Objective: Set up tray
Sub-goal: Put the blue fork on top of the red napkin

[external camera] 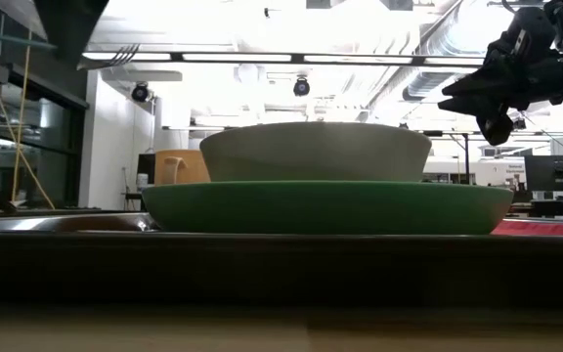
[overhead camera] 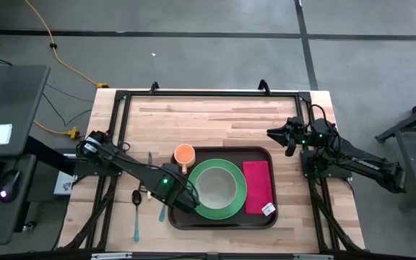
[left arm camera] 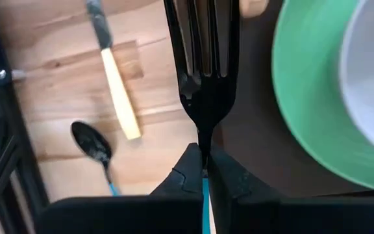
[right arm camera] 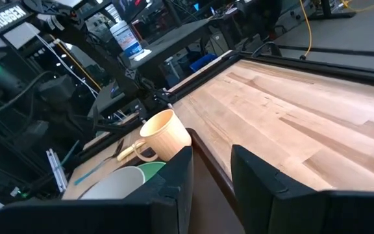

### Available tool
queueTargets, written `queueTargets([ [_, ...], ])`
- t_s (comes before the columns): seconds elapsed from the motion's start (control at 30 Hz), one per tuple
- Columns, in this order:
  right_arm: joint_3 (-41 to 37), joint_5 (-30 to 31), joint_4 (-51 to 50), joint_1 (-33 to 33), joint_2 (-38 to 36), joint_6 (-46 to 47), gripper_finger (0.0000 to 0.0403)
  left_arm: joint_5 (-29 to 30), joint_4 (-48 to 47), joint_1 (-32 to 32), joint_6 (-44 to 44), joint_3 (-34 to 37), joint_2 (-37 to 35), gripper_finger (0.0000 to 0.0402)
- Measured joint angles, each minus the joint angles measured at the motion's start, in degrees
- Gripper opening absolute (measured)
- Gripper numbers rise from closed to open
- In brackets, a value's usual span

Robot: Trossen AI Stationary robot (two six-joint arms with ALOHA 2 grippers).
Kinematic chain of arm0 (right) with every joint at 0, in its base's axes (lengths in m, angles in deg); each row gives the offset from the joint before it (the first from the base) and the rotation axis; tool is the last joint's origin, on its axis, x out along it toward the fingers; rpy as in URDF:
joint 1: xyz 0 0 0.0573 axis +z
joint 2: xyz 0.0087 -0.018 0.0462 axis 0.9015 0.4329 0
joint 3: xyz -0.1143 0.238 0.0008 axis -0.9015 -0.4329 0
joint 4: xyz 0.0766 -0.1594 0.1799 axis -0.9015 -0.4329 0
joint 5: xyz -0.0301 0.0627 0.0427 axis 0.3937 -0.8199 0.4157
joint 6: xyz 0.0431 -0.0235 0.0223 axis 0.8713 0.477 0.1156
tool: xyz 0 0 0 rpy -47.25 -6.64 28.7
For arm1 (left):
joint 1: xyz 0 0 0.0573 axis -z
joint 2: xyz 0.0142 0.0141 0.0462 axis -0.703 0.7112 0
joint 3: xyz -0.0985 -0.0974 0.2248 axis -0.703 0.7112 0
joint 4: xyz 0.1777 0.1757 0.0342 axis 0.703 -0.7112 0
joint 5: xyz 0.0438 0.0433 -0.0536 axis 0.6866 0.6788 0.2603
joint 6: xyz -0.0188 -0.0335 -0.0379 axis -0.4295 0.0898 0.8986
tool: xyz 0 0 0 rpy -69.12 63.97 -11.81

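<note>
1. Left gripper (left arm camera: 206, 170): fingers clenched on the slim neck of a black plastic fork (left arm camera: 203, 71) with a blue handle; tines point away from the wrist, over the left edge of the tray; in the high view the left gripper (overhead camera: 181, 199) sits at the tray's front-left corner.
2. Right gripper (right arm camera: 211, 170): fingers parted, nothing between them; raised above the table's right side, behind the tray, seen in the high view (overhead camera: 279, 134).
3. Large dark-brown rectangular plastic tray (overhead camera: 222, 222) with raised rim: on the light wooden table (overhead camera: 215, 119), at its front centre.
4. Round green plate (overhead camera: 226, 207): on the tray, left of centre; a pale grey-white bowl (overhead camera: 216, 186) sits on it.
5. Red-pink rectangular napkin (overhead camera: 258, 187): flat on the tray, just right of the plate.
6. Orange cup (overhead camera: 184, 154): at the tray's rear-left corner.
7. Knife with cream handle (left arm camera: 119, 91) and black spoon with blue handle (left arm camera: 93, 147): on the table, left of the tray, apart from each other.
</note>
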Motion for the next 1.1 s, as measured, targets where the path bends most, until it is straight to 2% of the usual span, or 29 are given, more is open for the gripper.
queueTargets([
  [0.2,0.0,-0.01,0.02,-0.02,0.0,4.11,0.0083,1.45,0.57,-1.91,-3.05,-1.29,0.0,0.0036],
  [0.43,0.0,-3.23,0.02,0.0,0.0,7.34,0.0083,5.17,2.93,-7.16,-13.67,-3.83,0.0,0.0036],
  [0.77,-0.02,-6.67,5.07,0.03,0.02,12.53,0.0083,6.74,12.14,-14.93,-29.97,-5.29,0.0,0.004],
  [0.93,-0.02,-6.91,6.31,0.28,0.13,13.77,0.0083,6.74,16.43,-17.03,-34.43,-5.29,0.0,0.0035],
  [1.1,-0.02,-6.46,6.92,3.59,2.87,14.27,0.0083,7.63,20.31,-18.37,-37.12,-5.29,0.0,0.0036],
])
